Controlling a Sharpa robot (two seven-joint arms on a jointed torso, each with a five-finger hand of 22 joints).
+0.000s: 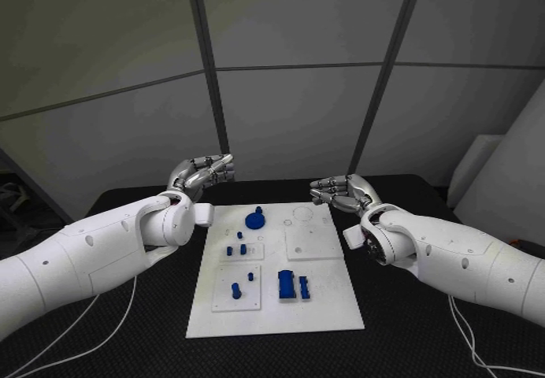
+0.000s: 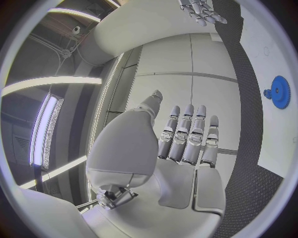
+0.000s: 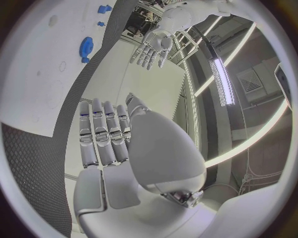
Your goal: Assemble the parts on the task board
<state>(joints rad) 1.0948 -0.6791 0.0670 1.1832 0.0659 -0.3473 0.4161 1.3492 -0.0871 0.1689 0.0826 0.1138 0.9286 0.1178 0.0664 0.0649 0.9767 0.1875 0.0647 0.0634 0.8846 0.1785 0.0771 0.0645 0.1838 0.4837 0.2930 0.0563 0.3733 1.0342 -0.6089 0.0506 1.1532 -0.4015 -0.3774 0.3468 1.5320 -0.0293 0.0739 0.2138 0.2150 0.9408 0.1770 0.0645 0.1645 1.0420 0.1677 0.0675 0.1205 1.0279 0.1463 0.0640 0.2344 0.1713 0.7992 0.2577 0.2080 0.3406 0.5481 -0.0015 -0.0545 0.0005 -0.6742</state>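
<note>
The white task board [image 1: 329,303] lies in the middle of the black table. A blue gear [image 1: 257,220] stands near its far edge, small blue pegs [image 1: 236,250] sit on a left inset, and a larger blue block [image 1: 287,285] lies nearer me. My left hand [image 1: 202,173] hovers beyond the board's far left corner, fingers apart, holding nothing. My right hand [image 1: 341,190] hovers beyond the far right corner, likewise empty. The left wrist view shows flat fingers [image 2: 186,136], the gear [image 2: 279,92] and the right hand [image 2: 201,11]. The right wrist view shows straight fingers [image 3: 106,134], the gear [image 3: 86,48] and the left hand [image 3: 152,47].
The black table [image 1: 125,331] stretches on both sides of the board. Two more small blue pieces [image 1: 236,290] lie on the near left inset. A square white inset [image 1: 313,244] with round recesses sits on the board's right half. Grey wall panels stand behind the table.
</note>
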